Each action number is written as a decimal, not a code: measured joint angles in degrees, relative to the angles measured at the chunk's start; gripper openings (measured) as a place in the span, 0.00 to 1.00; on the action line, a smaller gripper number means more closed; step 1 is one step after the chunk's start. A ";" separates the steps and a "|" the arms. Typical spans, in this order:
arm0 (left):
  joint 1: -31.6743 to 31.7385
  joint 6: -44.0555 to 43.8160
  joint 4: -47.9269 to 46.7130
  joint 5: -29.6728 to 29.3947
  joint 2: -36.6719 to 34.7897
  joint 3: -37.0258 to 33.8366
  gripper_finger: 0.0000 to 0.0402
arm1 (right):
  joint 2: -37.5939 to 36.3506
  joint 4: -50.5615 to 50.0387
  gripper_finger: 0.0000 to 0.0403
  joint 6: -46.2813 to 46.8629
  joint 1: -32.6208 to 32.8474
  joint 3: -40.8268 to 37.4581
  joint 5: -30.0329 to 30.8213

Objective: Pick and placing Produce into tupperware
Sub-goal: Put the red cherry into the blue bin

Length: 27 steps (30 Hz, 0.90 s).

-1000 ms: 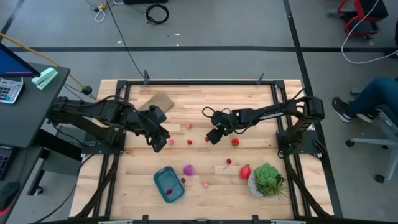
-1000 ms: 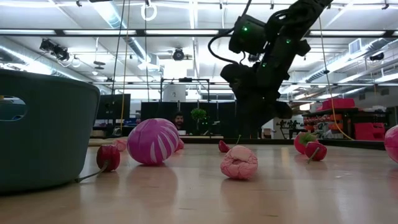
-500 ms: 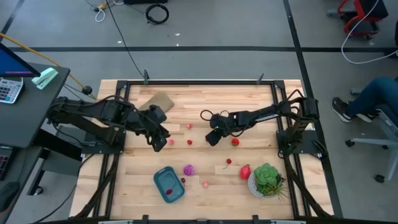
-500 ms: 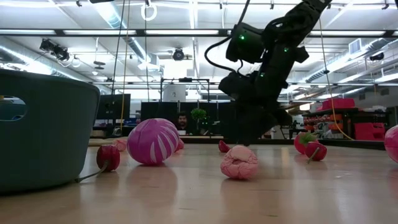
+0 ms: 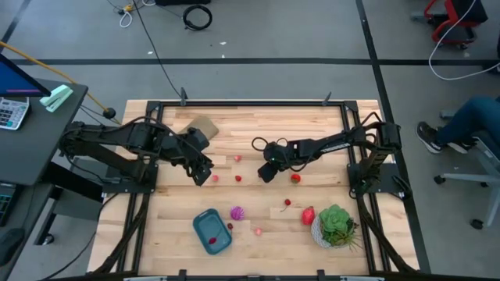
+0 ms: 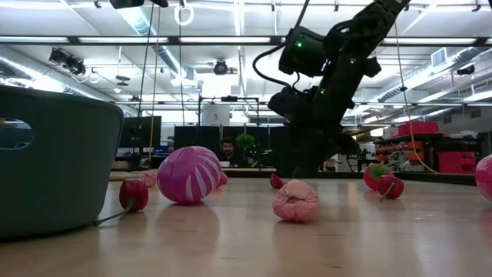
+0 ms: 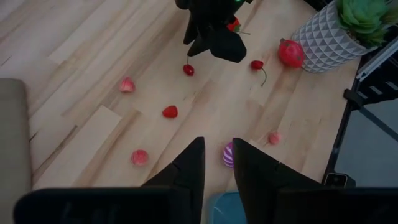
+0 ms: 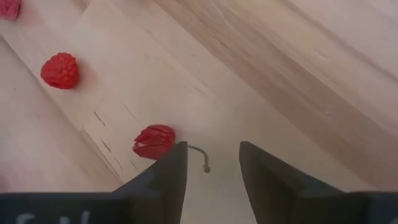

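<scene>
You have the right gripper [image 8: 210, 163] low over the desk [image 5: 312, 125], jaws apart and empty beside a stemmed red cherry [image 8: 154, 140], likely lining up a pinch, while the left gripper [image 7: 216, 163] hovers narrowly parted, well apart from the tupperware [image 5: 212, 232]

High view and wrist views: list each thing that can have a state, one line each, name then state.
Small teal-blue rectangular plastic tupperware: lid off, one red piece inside.
Left gripper: open, nothing between its fingers, above the table.
Right gripper: open, low over the table, a small red stemmed piece of produce beside one finger, not gripped.
Magenta-purple striped ball: loose on the table.
Green leafy plant in a white pot: upright.
</scene>
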 joint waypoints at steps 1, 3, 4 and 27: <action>0.00 0.00 0.00 0.00 0.00 0.00 0.22 | 0.00 0.01 0.36 0.00 0.01 0.00 0.32; -0.02 0.00 0.00 0.00 0.00 0.00 0.22 | 0.00 0.01 0.32 -0.02 0.01 0.00 0.49; -0.02 0.00 0.00 0.00 0.00 0.00 0.22 | 0.00 -0.01 0.30 -0.02 -0.01 0.00 0.54; -0.01 -4.66 3.99 0.02 -2.87 -0.04 0.15 | -9.19 2.31 0.01 -28.68 7.11 10.96 2.57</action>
